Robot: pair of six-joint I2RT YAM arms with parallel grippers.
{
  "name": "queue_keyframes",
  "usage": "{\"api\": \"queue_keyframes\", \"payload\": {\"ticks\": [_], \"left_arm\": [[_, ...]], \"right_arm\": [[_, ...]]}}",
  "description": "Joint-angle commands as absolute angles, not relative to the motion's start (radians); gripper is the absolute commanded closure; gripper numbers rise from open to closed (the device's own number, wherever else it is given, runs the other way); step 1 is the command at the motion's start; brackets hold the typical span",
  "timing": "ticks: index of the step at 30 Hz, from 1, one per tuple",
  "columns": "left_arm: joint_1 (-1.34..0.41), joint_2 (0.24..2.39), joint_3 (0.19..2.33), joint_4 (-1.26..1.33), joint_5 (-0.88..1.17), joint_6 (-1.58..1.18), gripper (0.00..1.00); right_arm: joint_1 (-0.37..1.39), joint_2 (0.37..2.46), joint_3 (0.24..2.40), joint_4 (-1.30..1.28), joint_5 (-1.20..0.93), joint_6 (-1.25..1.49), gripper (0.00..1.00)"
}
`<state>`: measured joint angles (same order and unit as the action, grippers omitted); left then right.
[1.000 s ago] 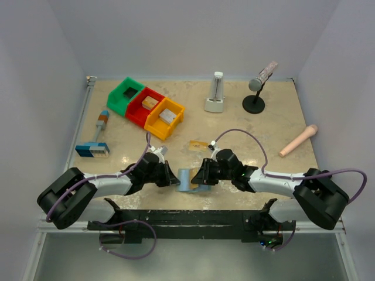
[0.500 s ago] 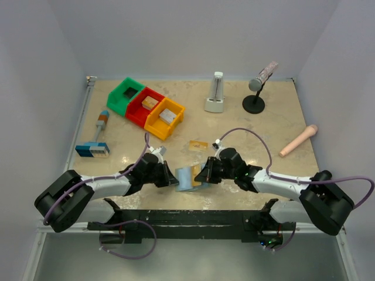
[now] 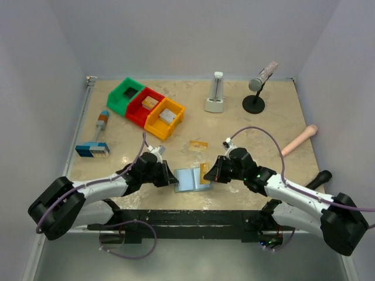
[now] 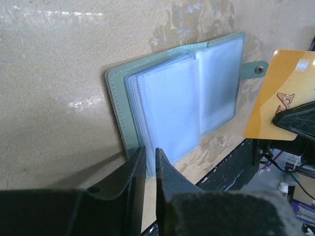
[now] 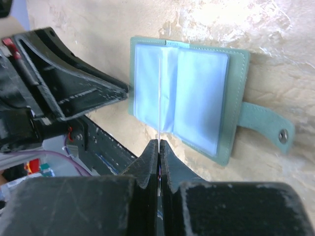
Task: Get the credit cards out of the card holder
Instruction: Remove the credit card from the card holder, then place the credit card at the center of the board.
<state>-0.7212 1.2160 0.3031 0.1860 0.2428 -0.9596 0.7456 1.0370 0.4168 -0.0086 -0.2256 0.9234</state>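
Observation:
The card holder point(image 3: 192, 179) point(image 4: 182, 98) point(image 5: 197, 93) lies open and flat near the table's front edge, its clear sleeves up and its tab pointing right. My right gripper point(image 3: 210, 174) point(image 5: 159, 142) is shut on an orange-gold credit card point(image 3: 205, 171) point(image 4: 283, 93), held upright over the holder's right-hand page. In the right wrist view the card point(image 5: 160, 98) shows edge-on. My left gripper point(image 3: 174, 180) point(image 4: 148, 150) sits at the holder's left edge, jaws a narrow gap apart. A second orange-gold card point(image 3: 198, 144) lies on the table behind.
Green point(image 3: 125, 95), red point(image 3: 145, 105) and yellow point(image 3: 164, 117) bins stand at the back left. A blue-and-white block point(image 3: 94, 148) lies at the left. A white metronome-like stand point(image 3: 215, 93), a microphone point(image 3: 256, 88) and a pink cylinder point(image 3: 299, 140) sit at the back and right.
My right gripper has drawn the orange-gold card rightward out of the holder. The holder has dropped flat and open. The left jaws have parted slightly.

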Motion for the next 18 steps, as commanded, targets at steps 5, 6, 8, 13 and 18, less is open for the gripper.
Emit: {"api": "queue_keyframes", "payload": {"ticks": [5, 6, 8, 13, 18], "left_arm": [[-0.721, 0.984, 0.458, 0.020, 0.196, -0.942, 0.66], [-0.721, 0.964, 0.472, 0.008, 0.184, -0.937, 0.64], [-0.721, 0.910, 0.482, 0.006, 0.173, -0.931, 0.60], [-0.721, 0.798, 0.494, -0.061, 0.149, -0.859, 0.57], [-0.721, 0.735, 0.491, 0.020, 0.372, -0.770, 0.57]], "right_arm": [[0.742, 0.806, 0.558, -0.377, -0.189, 0.701, 1.00], [0.744, 0.780, 0.567, -0.402, -0.195, 0.690, 1.00], [0.744, 0.735, 0.569, -0.419, -0.231, 0.666, 1.00], [0.768, 0.696, 0.569, -0.385, -0.431, 0.617, 1.00], [0.865, 0.722, 0.569, -0.295, -0.550, 0.574, 1.00]]}}
